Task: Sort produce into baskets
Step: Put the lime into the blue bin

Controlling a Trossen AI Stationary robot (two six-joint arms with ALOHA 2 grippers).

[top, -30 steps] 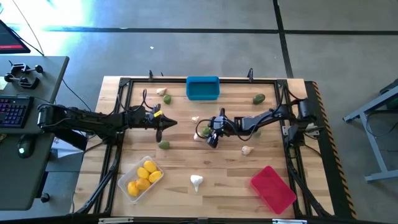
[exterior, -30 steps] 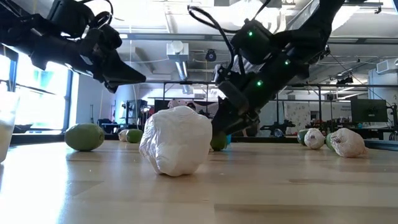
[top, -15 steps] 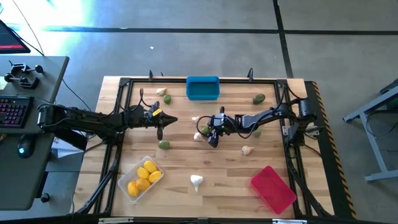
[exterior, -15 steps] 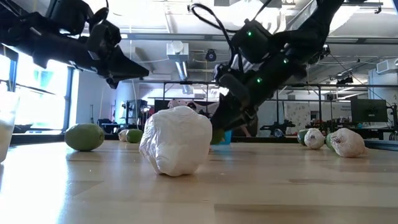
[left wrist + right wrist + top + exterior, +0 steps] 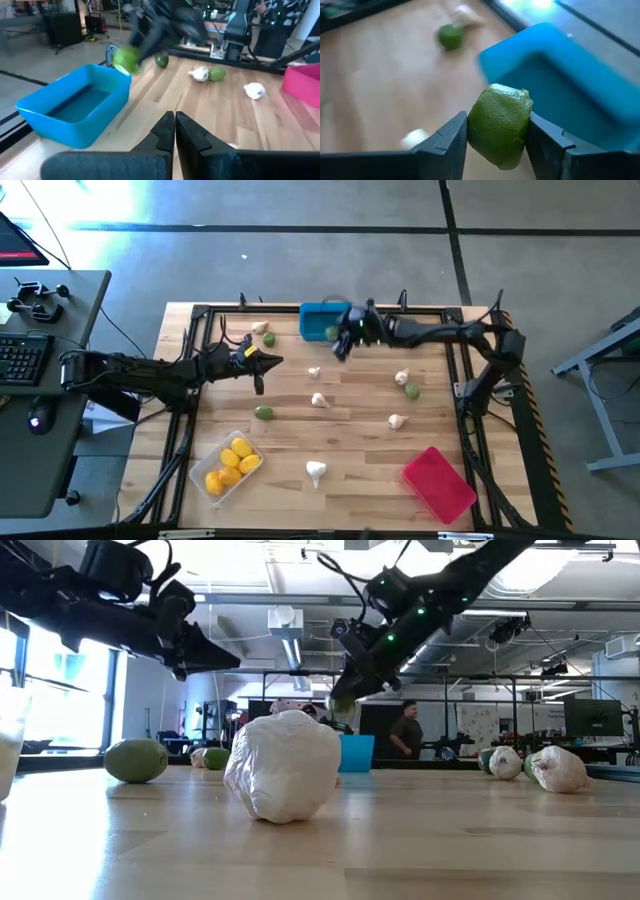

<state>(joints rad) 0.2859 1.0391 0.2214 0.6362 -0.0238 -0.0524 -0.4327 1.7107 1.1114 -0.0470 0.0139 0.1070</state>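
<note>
Green, pebbly-skinned lime (image 5: 499,125) sits clamped in the right gripper (image 5: 496,131) jaws over the blue basket (image 5: 570,80).

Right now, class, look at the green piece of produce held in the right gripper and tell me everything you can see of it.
The green piece is a small rounded fruit, lime-like, with pebbled, dull skin and a slight nub at one end. It is whole and off the table, clamped between the two dark fingers of the right gripper, which press on its opposite sides. It hangs at the edge of the blue basket, whose hollow shows empty. Nothing else touches it.
</note>
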